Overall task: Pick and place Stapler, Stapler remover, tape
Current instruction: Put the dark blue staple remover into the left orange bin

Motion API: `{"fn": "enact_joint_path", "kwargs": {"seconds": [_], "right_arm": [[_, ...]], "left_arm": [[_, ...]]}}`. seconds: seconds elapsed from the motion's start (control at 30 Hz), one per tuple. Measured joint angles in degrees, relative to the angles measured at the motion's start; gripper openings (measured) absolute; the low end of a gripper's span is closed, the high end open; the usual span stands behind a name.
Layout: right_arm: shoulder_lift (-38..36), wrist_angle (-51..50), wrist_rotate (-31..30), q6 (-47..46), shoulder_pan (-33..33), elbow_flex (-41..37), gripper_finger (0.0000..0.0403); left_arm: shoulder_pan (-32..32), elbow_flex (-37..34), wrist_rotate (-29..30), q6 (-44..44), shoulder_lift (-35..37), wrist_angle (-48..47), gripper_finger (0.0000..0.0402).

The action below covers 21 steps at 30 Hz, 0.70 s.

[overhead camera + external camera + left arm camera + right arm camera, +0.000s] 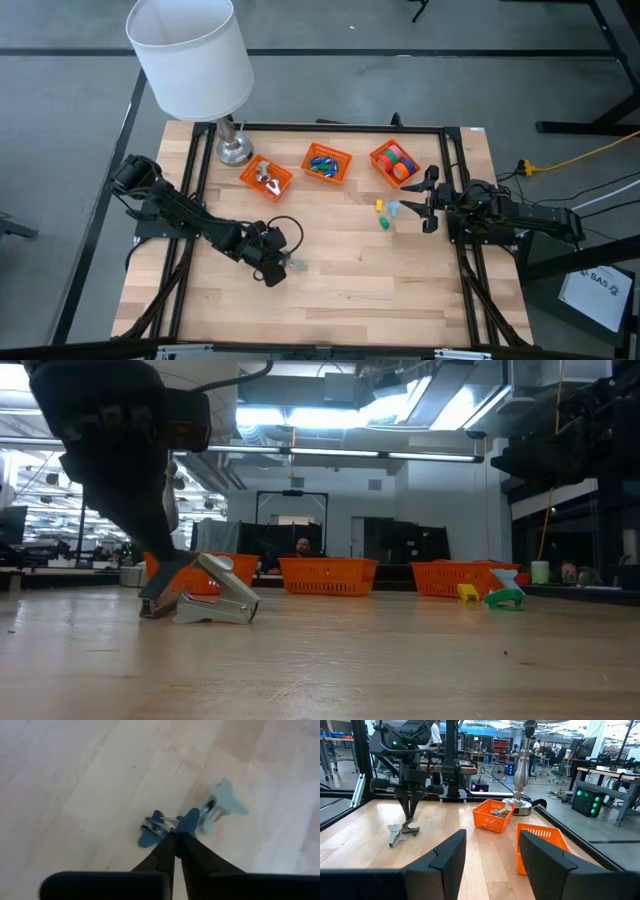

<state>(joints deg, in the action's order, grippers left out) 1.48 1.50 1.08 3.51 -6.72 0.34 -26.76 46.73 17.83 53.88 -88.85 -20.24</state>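
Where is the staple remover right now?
In the high view, the staple remover lies on the bare wood left of centre, near the front, with the left claw shut on it, far from the baskets.

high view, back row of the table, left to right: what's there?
Lamp base → left basket with metal pieces → middle basket with blue pieces → right basket with tape rolls.

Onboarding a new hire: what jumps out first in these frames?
The white-shaded lamp looming over the table's far left corner, then the three orange baskets lined along the far edge. Near the table's front left, the left gripper is shut on the staple remover; the right gripper waits open beside small coloured pieces.
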Motion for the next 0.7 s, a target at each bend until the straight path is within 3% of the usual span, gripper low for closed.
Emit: {"fn": "enact_joint_path", "kwargs": {"seconds": [0.4, 0.7], "right_arm": [[0.0, 0.0, 0.0, 0.0, 0.0, 0.0, 0.0188], [0.0, 0.0, 0.0, 0.0, 0.0, 0.0, 0.0188]], "left_arm": [[0.1, 0.0, 2.0, -4.5, 0.6, 1.0, 0.0006], [2.1, -0.3, 6.2, -9.7, 6.5, -1.5, 0.0003]]}}
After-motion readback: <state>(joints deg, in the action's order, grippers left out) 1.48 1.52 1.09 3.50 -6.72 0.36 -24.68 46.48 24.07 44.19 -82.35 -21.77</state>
